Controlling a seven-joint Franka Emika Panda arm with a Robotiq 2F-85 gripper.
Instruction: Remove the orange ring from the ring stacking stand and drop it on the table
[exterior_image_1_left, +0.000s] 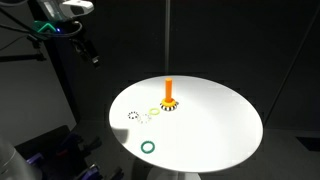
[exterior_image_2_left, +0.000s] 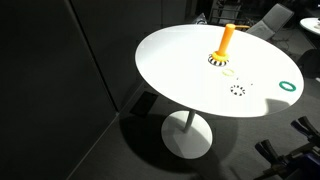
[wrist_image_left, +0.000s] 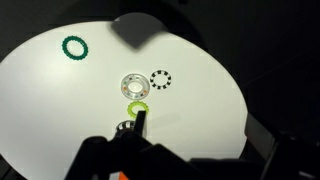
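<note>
The ring stacking stand is an orange post (exterior_image_1_left: 169, 88) on a checkered base (exterior_image_1_left: 169, 105); it also shows in an exterior view (exterior_image_2_left: 227, 38). The orange ring (exterior_image_1_left: 169, 100) sits low on the post, as a slightly wider orange band just above the base. The round white table (exterior_image_1_left: 215, 125) carries everything. My gripper (exterior_image_1_left: 90, 52) hangs high, well off the table's edge and far from the stand. In the wrist view its fingers (wrist_image_left: 198, 126) are spread apart and empty. One finger hides most of the stand's base (wrist_image_left: 124, 127) there.
Loose rings lie on the table: a green ring (exterior_image_1_left: 148, 146) near the edge, a black-and-white dashed ring (exterior_image_1_left: 133, 115), a pale ring (wrist_image_left: 133, 84) and a lime ring (exterior_image_1_left: 154, 111) beside the base. Dark floor and curtains surround the table.
</note>
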